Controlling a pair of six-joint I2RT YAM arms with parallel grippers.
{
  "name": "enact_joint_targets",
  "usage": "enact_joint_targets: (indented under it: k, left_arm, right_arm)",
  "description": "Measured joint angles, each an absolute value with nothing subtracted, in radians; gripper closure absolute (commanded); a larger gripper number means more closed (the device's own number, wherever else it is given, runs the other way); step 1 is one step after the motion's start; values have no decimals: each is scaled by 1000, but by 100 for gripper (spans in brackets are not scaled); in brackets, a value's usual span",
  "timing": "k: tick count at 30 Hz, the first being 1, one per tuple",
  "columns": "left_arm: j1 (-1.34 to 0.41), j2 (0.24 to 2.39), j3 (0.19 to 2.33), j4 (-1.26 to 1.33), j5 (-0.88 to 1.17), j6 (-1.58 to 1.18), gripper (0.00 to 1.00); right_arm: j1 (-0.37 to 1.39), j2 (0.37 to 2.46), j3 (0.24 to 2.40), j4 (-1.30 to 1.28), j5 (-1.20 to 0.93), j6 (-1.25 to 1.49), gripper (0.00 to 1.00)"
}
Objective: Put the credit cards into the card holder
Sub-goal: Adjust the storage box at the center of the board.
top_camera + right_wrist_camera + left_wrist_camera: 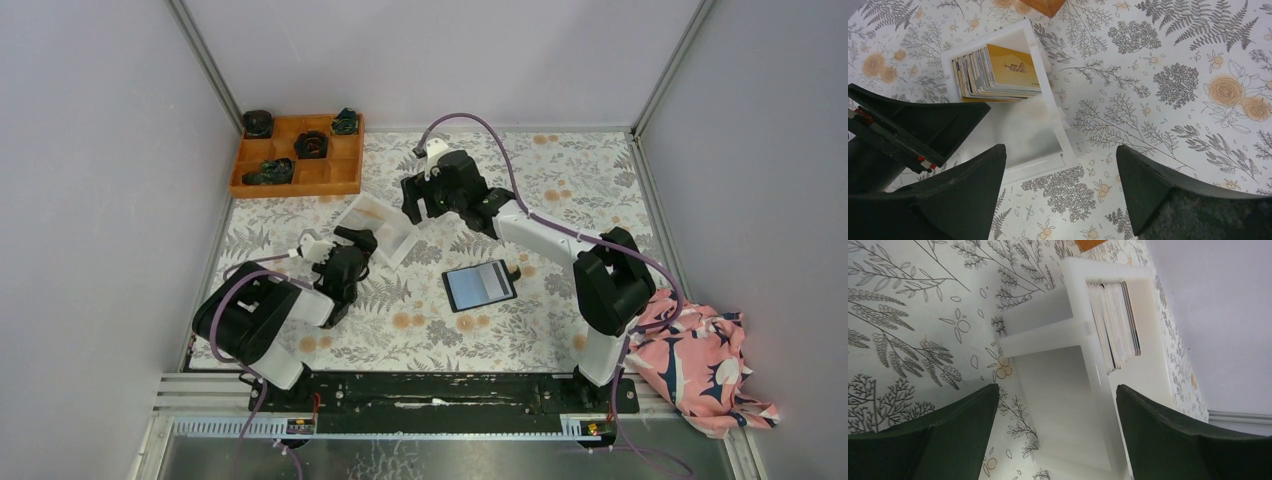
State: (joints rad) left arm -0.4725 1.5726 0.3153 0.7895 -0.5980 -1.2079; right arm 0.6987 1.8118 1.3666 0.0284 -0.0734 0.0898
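Left gripper [352, 240]: hangs at near-left side of tray [398, 247], jaws wide apart, grips nothing.
Right gripper [420, 210]: hangs at tray's far-right side, jaws wide apart too, grips nothing.
Cards [1003, 70]: stand packed on edge in tray's far-left end, orange-yellow one outermost.
Holder [480, 285]: lies open flat on floral table [560, 180], near-right of tray, pale face up, well apart from both grippers.
Box [300, 155]: sits far left.
Cloth [700, 350]: lies bunched near right.

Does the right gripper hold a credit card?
No, the right gripper is open and empty; the credit cards sit stacked in the white tray.
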Motion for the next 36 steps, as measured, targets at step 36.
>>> enact_joint_targets:
  k: [36]
  left_arm:
    - [-456,1586,248,908,-657,-1295,8]
  right_arm:
    - [707,1876,1491,-88,-101,98,13]
